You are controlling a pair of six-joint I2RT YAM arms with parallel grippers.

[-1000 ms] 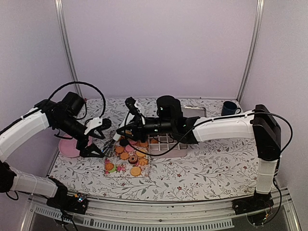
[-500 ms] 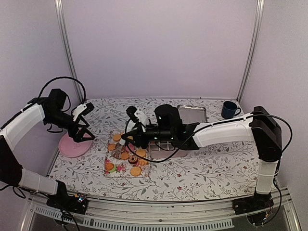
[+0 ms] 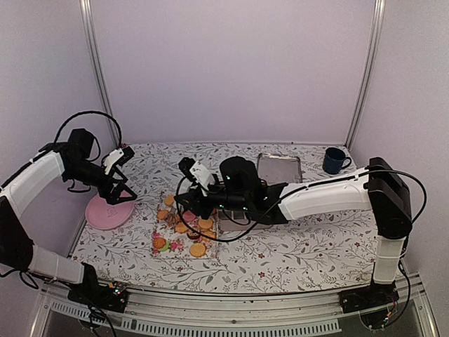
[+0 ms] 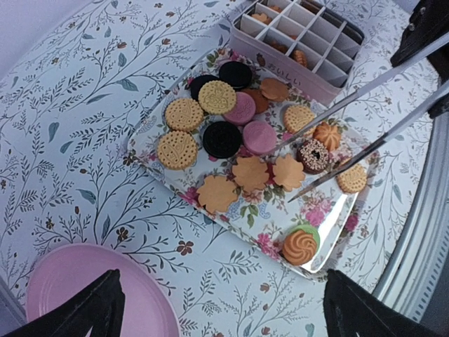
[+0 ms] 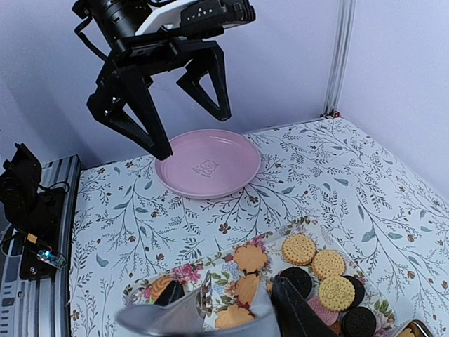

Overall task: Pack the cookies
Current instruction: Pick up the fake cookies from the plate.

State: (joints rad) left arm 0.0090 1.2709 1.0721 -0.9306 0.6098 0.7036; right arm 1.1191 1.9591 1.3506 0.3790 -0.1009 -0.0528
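Observation:
The cookies (image 3: pixel 186 226) lie on a floral tray (image 3: pixel 160 251); in the left wrist view the cookies (image 4: pixel 231 133) are tan, black, pink and one chocolate-topped. My right gripper (image 3: pixel 188 206) is shut on metal tongs (image 4: pixel 365 88), whose two tips stand apart over the tray (image 4: pixel 242 210) with nothing between them. In the right wrist view the tongs (image 5: pixel 182 316) sit blurred between my right gripper (image 5: pixel 231 312) fingers. My left gripper (image 3: pixel 121 193) hangs open and empty above the pink plate (image 3: pixel 105 214); the same left gripper (image 5: pixel 193 132) also shows in the right wrist view.
A pink box with grid compartments (image 4: pixel 302 35), a few cookies in it, stands right of the tray. A metal lid (image 3: pixel 279 167) and a blue mug (image 3: pixel 334 159) sit at the back right. The pink plate (image 4: pixel 63 295) lies left of the tray.
My left arm has pulled back from the tray to the left, over the pink plate. My right gripper with the tongs has shifted slightly down over the tray.

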